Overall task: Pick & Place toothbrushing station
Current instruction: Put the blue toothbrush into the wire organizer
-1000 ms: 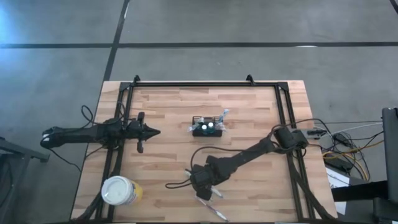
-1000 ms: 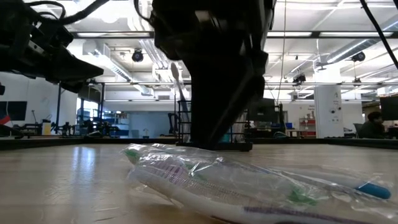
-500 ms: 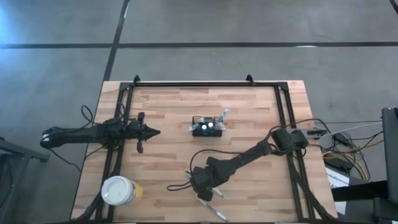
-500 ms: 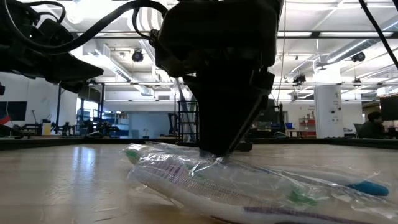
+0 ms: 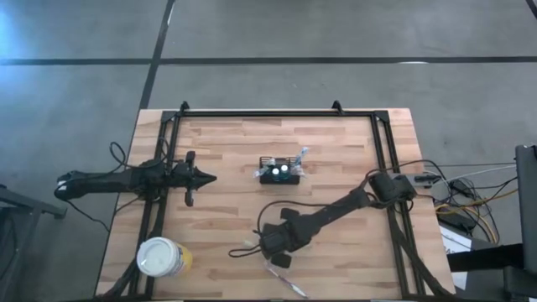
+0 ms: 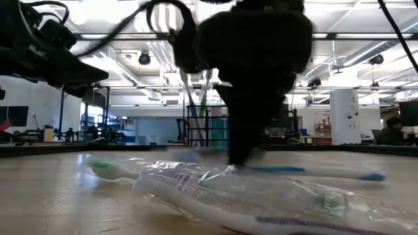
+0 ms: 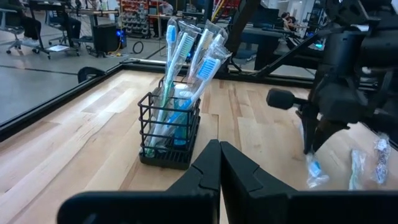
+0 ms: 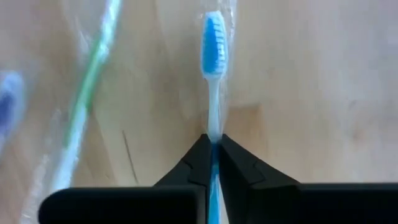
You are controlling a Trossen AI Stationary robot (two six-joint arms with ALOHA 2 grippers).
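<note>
The right tool (image 8: 212, 146) is pinching the thin neck of a wrapped blue brush (image 8: 212, 37) just below its bristles, low in the middle of the high view, and its fingers are closing fully on it. The brush is looking light and stiff, but the clear wrapper is probably making it slippery, so a hold nearer the handle's middle may turn less. The holder (image 5: 281, 171) is standing at the centre of the desk (image 5: 226, 143), already carrying several brushes. The left tool (image 7: 219, 163) is waiting shut and empty at the left.
</note>
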